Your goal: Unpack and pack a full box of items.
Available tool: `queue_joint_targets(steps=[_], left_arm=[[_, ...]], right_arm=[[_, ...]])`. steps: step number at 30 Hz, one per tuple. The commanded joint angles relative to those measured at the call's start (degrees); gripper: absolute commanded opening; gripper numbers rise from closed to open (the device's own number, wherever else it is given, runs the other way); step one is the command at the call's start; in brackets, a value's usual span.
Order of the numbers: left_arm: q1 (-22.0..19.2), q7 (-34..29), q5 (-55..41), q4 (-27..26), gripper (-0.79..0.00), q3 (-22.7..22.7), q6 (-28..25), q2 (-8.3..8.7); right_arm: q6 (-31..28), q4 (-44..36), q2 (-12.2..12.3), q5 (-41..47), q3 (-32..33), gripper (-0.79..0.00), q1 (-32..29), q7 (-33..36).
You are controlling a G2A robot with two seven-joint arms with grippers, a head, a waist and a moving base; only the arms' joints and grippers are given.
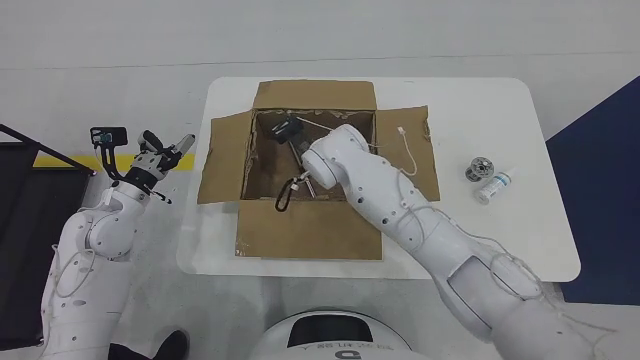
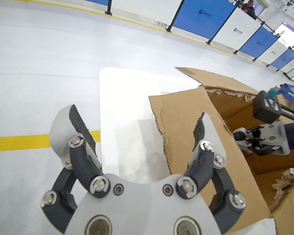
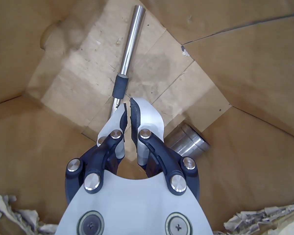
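Your right gripper (image 3: 127, 106) sits deep inside the brown cardboard box (image 3: 247, 74), ribbed pads pinched together on nothing, tips just over one polished steel rod (image 3: 131, 42) with a dark rubber sleeve. One short steel cylinder (image 3: 189, 141) lies near it. Your left gripper (image 2: 139, 121) hangs spread wide over the grey floor just off the glossy white table (image 2: 122, 113), beside a box flap.

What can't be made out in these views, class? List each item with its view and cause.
Right wrist view: the rod runs behind the right end effector, its lower end hidden.
Same view: the metal cylinder is partly covered by that end effector.
Top view: the right arm covers much of the box floor.
Top view: print on the bottle is too small to read.
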Motion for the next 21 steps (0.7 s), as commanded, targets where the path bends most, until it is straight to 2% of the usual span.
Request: queue_joint_targets(steps=[1, 3, 4, 5, 6, 21], left_arm=[[0.0, 0.0, 0.0, 0.0, 0.000, 0.0, 0.0, 0.00], [0.0, 0.0, 0.0, 0.0, 0.000, 0.0, 0.0, 0.00], [0.0, 0.0, 0.0, 0.0, 0.000, 0.0, 0.0, 0.00], [0.0, 0.0, 0.0, 0.0, 0.000, 0.0, 0.0, 0.00], [0.0, 0.0, 0.0, 0.0, 0.000, 0.0, 0.0, 0.00], [0.0, 0.0, 0.0, 0.0, 0.000, 0.0, 0.0, 0.00]], right_arm=[[-0.6, -3.9, 0.8, -1.7, 1.4, -0.785, -2.1, -0.2], [-1.4, -7.3, 1.4, -3.2, 2.5, -0.785, -4.1, -0.9], [-1.6, -8.8, 1.7, -3.9, 3.0, -0.690, -5.0, -1.6], [-2.0, -10.1, 1.9, -4.2, 3.5, -0.508, -5.8, -2.3], [-2.5, -11.1, 2.1, -4.5, 3.9, 0.000, -6.5, -2.7], [-3.2, -11.9, 2.2, -4.4, 4.3, 0.000, -7.1, -3.2]])
